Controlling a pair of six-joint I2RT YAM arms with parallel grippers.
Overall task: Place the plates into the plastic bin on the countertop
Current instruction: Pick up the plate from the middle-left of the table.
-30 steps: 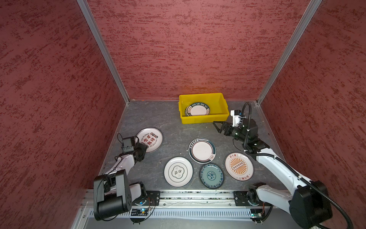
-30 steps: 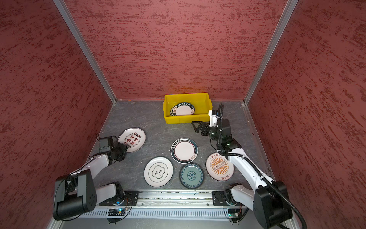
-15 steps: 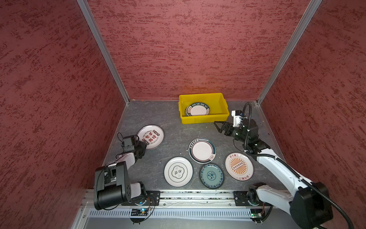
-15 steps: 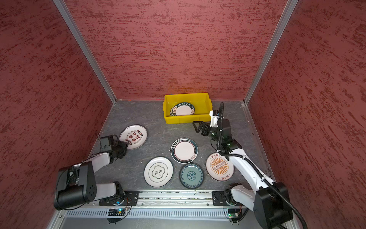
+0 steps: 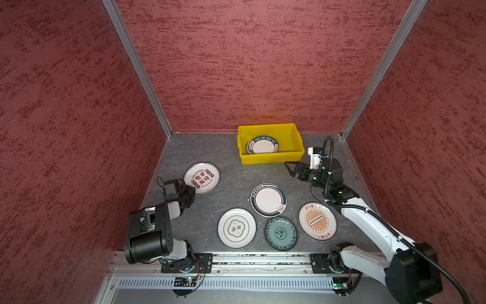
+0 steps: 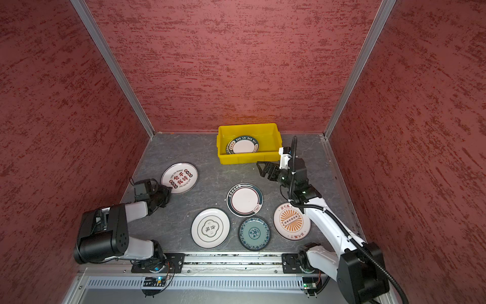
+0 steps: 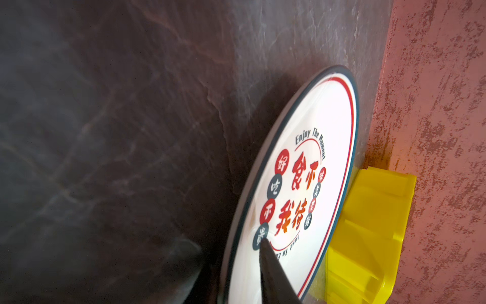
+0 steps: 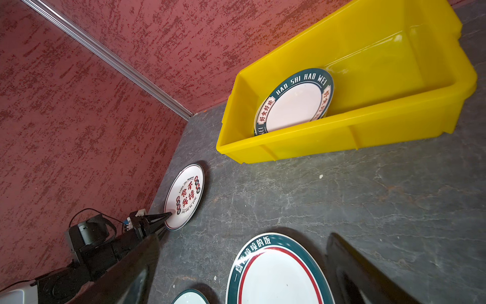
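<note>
A white plate with red characters (image 5: 201, 178) (image 7: 302, 184) lies at the left of the countertop (image 5: 210, 150). My left gripper (image 5: 193, 188) (image 7: 231, 244) straddles its near rim, open: one finger rests on the plate's face and the other is beside the rim, with a gap showing. The yellow plastic bin (image 5: 271, 158) (image 8: 368, 131) at the back holds a green-rimmed plate (image 5: 263, 146) (image 8: 294, 105). My right gripper (image 5: 289, 169) (image 8: 240, 247) hangs wide open and empty between the bin and a green-rimmed plate (image 5: 268, 199) (image 8: 276, 273) lying on the countertop.
Three more plates lie near the front edge: a white one with a dark emblem (image 5: 236, 228), a small teal one (image 5: 281, 233) and one with an orange sunburst (image 5: 317, 221) under my right arm. Red walls enclose the left, back and right sides.
My left gripper has narrowed around the red-character plate's rim, and that plate has slid slightly away towards the back. My right gripper has drifted a little and stayed open.
</note>
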